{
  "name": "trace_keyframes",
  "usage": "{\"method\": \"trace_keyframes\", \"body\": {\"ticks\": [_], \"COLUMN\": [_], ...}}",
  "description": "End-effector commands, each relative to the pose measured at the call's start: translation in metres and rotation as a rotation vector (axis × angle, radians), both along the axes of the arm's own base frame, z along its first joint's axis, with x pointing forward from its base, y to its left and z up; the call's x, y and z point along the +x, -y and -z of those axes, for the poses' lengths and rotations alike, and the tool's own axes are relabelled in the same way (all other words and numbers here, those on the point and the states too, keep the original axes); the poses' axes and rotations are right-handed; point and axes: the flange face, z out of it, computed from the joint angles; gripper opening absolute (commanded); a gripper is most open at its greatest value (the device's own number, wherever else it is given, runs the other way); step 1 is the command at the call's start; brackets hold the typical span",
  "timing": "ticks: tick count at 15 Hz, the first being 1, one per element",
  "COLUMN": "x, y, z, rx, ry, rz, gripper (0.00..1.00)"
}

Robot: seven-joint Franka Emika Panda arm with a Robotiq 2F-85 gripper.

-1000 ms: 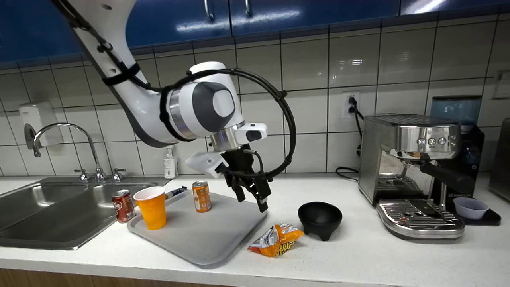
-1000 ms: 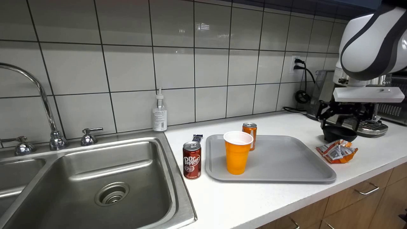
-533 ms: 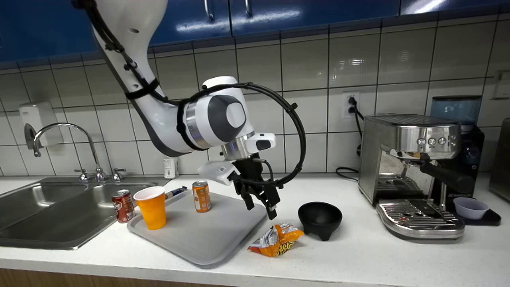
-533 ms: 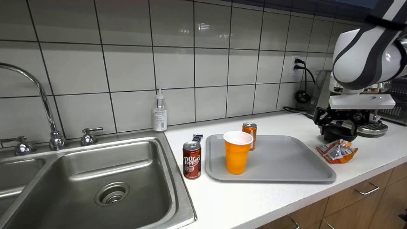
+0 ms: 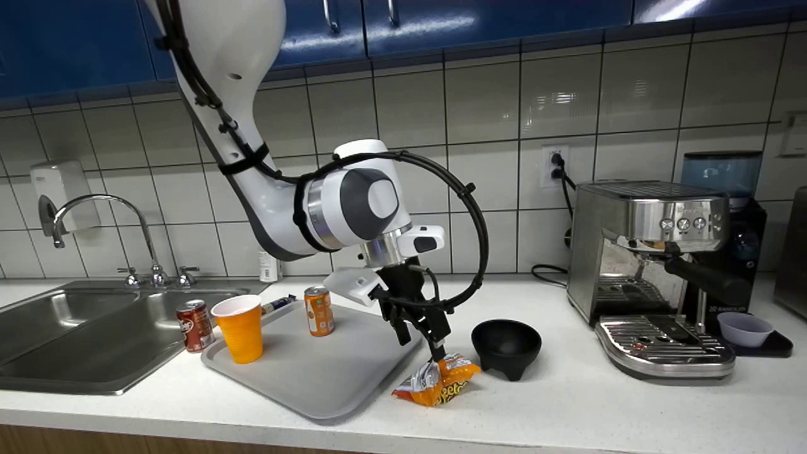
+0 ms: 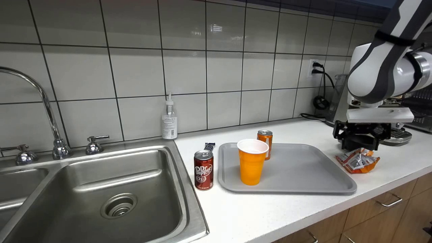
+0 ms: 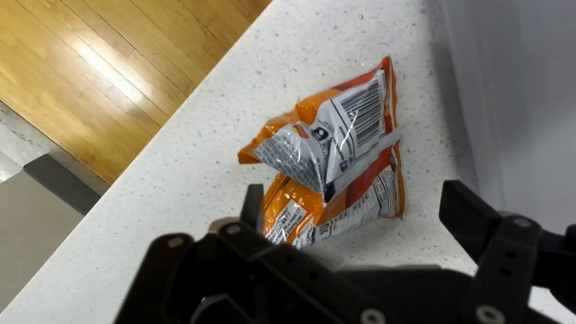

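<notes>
Lowered since a second ago, the gripper [image 7: 353, 204] hangs close to a crinkled, shiny snack bag [image 7: 328, 157] on the speckled white counter [image 7: 216, 144], beside a smooth gray tray [image 5: 340, 369] and near a round black bowl [image 5: 506, 348]. Its fingers [image 7: 468, 220] stand wide apart; contact with the bag is unclear.

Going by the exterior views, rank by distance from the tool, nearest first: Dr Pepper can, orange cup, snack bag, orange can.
1. Snack bag: right by the tool, on the counter.
2. Orange can: on the tray, nearer the tiled wall.
3. Orange cup: on the tray, toward the sink.
4. Dr Pepper can: on the counter, between tray and sink.
Same order in both exterior views.
</notes>
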Motion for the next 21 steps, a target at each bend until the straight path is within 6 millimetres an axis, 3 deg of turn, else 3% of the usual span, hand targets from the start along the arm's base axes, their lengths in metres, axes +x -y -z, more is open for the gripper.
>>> {"method": "trace_keyframes", "body": {"ticks": [1,8,9,11,19,21], "x": [0.01,0.018,0.019,0.021,0.021,0.019], "y": [0.008,0.017,0.017,0.019,0.021,0.02], "z": [0.006,0.017,0.018,0.018,0.009,0.007], "rx": [-0.003,0.001,0.002,0.0,-0.023,-0.031], "ry": [-0.005,-0.011,-0.012,-0.011,-0.003,-0.004], "rz": [0.013,0.041,0.041,0.042,0.047,0.048], "gripper": [1.0,1.0,0.75,0.66,0.03,0.0]}}
